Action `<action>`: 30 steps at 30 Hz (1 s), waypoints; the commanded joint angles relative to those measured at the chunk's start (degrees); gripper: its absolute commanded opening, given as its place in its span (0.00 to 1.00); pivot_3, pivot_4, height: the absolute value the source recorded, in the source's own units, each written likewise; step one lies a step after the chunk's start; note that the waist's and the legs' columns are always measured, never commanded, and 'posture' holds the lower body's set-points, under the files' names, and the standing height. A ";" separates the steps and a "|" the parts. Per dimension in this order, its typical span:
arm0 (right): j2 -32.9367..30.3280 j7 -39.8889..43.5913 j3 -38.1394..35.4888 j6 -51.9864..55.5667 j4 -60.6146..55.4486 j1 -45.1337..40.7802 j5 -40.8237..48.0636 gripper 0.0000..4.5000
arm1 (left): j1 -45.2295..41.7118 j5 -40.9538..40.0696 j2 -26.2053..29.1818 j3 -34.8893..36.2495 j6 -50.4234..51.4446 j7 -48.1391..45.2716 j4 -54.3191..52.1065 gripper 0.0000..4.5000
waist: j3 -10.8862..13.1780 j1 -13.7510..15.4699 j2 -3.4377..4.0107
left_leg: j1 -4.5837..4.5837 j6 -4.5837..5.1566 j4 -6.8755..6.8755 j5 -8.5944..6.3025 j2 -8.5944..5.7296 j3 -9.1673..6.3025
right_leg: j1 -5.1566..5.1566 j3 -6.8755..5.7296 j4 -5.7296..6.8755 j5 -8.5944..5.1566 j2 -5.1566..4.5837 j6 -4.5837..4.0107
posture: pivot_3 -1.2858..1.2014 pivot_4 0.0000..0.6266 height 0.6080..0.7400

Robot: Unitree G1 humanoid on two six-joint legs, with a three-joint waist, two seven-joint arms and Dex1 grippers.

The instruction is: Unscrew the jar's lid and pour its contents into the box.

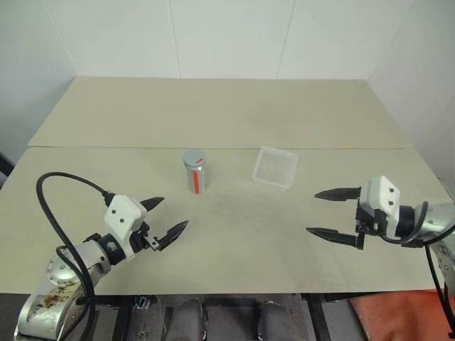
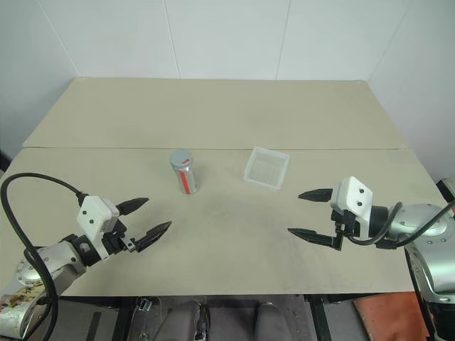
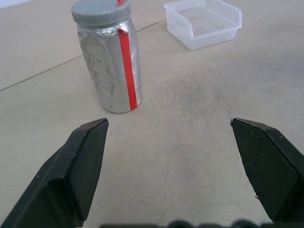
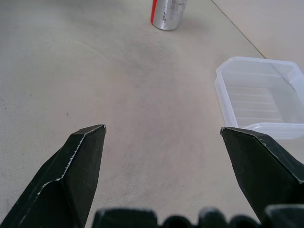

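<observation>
While both arms hover above the surface, entries run from largest item to smallest.

Table: pale beige top, with a seam running side to side just behind the jar and box; faint grey smudging in front of them.

Left gripper: low at the near left of the table, pointing forward and toward the middle; black fingers spread wide, nothing between them, clear of the table. Seen from the left wrist, fingertips frame bare tabletop with the jar standing just ahead.

Right gripper: near right of the table, pointing toward the middle; fingers spread wide, empty. From the right wrist, box just ahead to one side, jar farther off.

Box: clear shallow plastic tray, resting flat near table centre, to the right of the jar and apart from it; looks empty.

Jar: upright near table centre, left of the box, ahead of the left gripper; silvery scuffed wall, red stripe running down its side; touched by neither gripper.

Lid: grey ribbed cap, seated on the jar's top.

Contents: cannot tell; jar wall hides the inside.
</observation>
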 commanded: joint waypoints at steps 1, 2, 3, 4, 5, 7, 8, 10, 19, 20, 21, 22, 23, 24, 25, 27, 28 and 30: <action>-0.60 -0.10 -2.25 -1.24 -1.36 -0.28 0.59 1.00 | -0.11 0.46 0.12 -0.04 -0.91 0.07 -1.17 0.99 | 0.00 0.00 0.00 | 0.00 0.00 0.00 0.00 0.00 0.00 | 0.00 0.00 0.00 0.00 0.00 0.00 | 0.52 0.24 1.00; -0.60 -0.08 -2.21 -1.29 -1.31 -0.32 0.58 1.00 | -0.13 0.52 0.11 -0.05 -0.90 0.13 -1.15 0.99 | 0.00 -0.01 0.00 | 0.00 0.00 0.00 0.00 0.00 0.00 | 0.00 0.00 0.00 0.00 0.00 0.00 | 0.52 0.24 1.00; -0.58 -0.11 -2.09 -1.33 -1.16 -0.45 0.49 1.00 | -0.18 0.52 0.08 -0.07 -0.89 0.18 -1.13 0.99 | 0.00 0.00 0.00 | 0.00 0.00 0.00 0.00 0.01 0.00 | 0.00 0.00 0.00 0.00 0.00 0.00 | 0.52 0.24 1.00; -0.50 -0.20 -1.87 -1.45 -0.96 -0.71 0.34 1.00 | -0.41 0.71 -0.12 -0.20 -1.08 0.40 -1.01 0.99 | 0.00 0.00 0.00 | 0.00 0.00 0.00 0.00 0.00 0.00 | 0.00 0.00 0.00 0.00 0.00 0.00 | 0.52 0.24 1.00; -0.41 -0.23 -1.72 -1.48 -0.88 -0.85 0.33 1.00 | -0.61 0.89 -0.37 -0.31 -1.18 0.76 -0.98 0.99 | 0.00 0.00 0.00 | 0.00 0.00 0.00 0.00 0.01 0.00 | 0.00 0.00 0.00 0.00 0.00 0.00 | 0.52 0.24 1.00; -0.30 -0.21 -1.49 -1.57 -0.83 -1.08 0.34 1.00 | -0.94 1.01 -0.76 -0.46 -1.40 1.09 -0.89 0.99 | 0.00 0.01 0.00 | 0.00 0.00 0.00 0.00 0.00 0.00 | 0.00 0.00 0.00 0.00 0.00 0.00 | 0.52 0.24 1.00; -0.24 -0.28 -1.38 -1.58 -0.87 -1.17 0.30 1.00 | -0.99 1.18 -1.03 -0.44 -1.67 1.24 -0.83 0.99 | 0.00 0.01 0.00 | 0.00 0.00 0.00 0.00 0.00 0.00 | 0.00 0.00 0.00 0.00 0.00 0.00 | 0.52 0.24 1.00; -0.13 -0.39 -1.21 -1.62 -0.88 -1.35 0.22 1.00 | -1.16 1.01 -1.63 -0.43 -1.82 1.35 -0.79 0.99 | 0.00 0.00 0.00 | 0.00 0.00 0.00 0.00 0.00 0.00 | 0.01 0.00 0.00 0.00 0.00 0.00 | 0.52 0.24 1.00; 0.41 -0.64 -0.69 -1.52 -1.04 -2.11 0.13 1.00 | -2.29 2.88 -4.65 -3.02 -4.73 2.20 0.28 0.99 | 0.00 0.01 0.00 | 0.00 0.00 0.01 0.00 -0.01 -0.01 | 0.03 -0.01 0.00 0.00 0.00 0.00 | 0.52 0.24 1.00; 0.43 -0.63 -0.69 -1.55 -1.02 -2.12 0.12 1.00 | -2.27 2.96 -4.67 -3.22 -4.72 2.26 0.27 0.99 | 0.00 0.01 0.00 | 0.00 0.00 0.00 0.00 -0.01 -0.01 | 0.03 -0.01 -0.01 0.00 0.00 0.00 | 0.52 0.24 1.00; 0.43 -0.60 -0.78 -1.66 -1.04 -2.01 0.13 1.00 | -2.15 3.05 -4.54 -3.40 -4.72 2.15 0.11 0.99 | 0.00 0.00 0.00 | 0.00 0.00 0.00 0.00 -0.01 -0.01 | 0.03 0.00 -0.01 0.00 0.00 0.00 | 0.52 0.24 1.00; 0.49 -0.66 -0.71 -1.76 -0.96 -2.06 0.02 1.00 | -2.08 3.21 -4.45 -3.54 -4.82 2.10 0.09 0.99 | 0.00 0.00 0.00 | 0.00 0.00 0.00 0.00 -0.01 -0.01 | 0.03 -0.01 -0.01 0.00 0.00 0.00 | 0.52 0.24 1.00; 0.53 -0.69 -0.62 -1.87 -0.86 -2.14 -0.07 1.00 | -2.05 3.35 -4.35 -3.60 -4.86 2.08 0.11 0.99 | 0.00 0.00 0.00 | 0.00 0.00 0.01 0.00 -0.01 0.00 | 0.03 -0.01 -0.01 0.00 0.00 0.00 | 0.52 0.24 1.00; 0.59 -0.70 -0.52 -2.00 -0.77 -2.22 -0.17 1.00 | -2.02 3.51 -4.26 -3.63 -4.90 2.03 0.14 0.99 | 0.00 0.00 0.00 | 0.01 0.00 0.01 0.00 -0.01 0.00 | 0.03 0.00 0.00 0.00 0.00 0.00 | 0.52 0.24 1.00; 0.65 -0.73 -0.49 -2.00 -0.79 -2.23 -0.17 1.00 | -1.90 3.65 -4.21 -3.55 -4.98 2.02 0.10 0.99 | 0.00 0.00 0.00 | 0.01 0.00 0.01 0.00 -0.01 -0.01 | 0.03 -0.01 0.01 0.00 0.00 0.00 | 0.52 0.24 1.00; 0.70 -0.62 -0.44 -2.01 -0.74 -2.26 -0.11 1.00 | -1.70 3.76 -4.11 -3.28 -4.79 2.05 -0.08 0.99 | 0.00 0.00 0.00 | 0.01 0.00 0.01 0.00 -0.01 -0.01 | 0.03 -0.01 0.00 0.00 0.00 0.00 | 0.52 0.24 1.00; 0.74 -0.58 -0.39 -2.04 -0.65 -2.30 -0.15 1.00 | -1.54 3.85 -3.93 -3.11 -4.74 1.89 -0.22 0.99 | 0.00 0.00 0.00 | 0.01 0.00 0.00 0.00 -0.01 -0.01 | 0.03 -0.01 0.00 0.00 0.00 0.00 | 0.52 0.24 1.00; 0.80 -0.50 -0.23 -2.09 -0.38 -2.49 -0.23 1.00 | -1.36 4.00 -3.97 -2.68 -4.69 2.20 -0.39 0.99 | 0.00 0.00 0.00 | 0.01 0.00 0.00 0.00 0.00 -0.01 | 0.03 0.00 0.00 0.00 0.00 0.00 | 0.52 0.24 1.00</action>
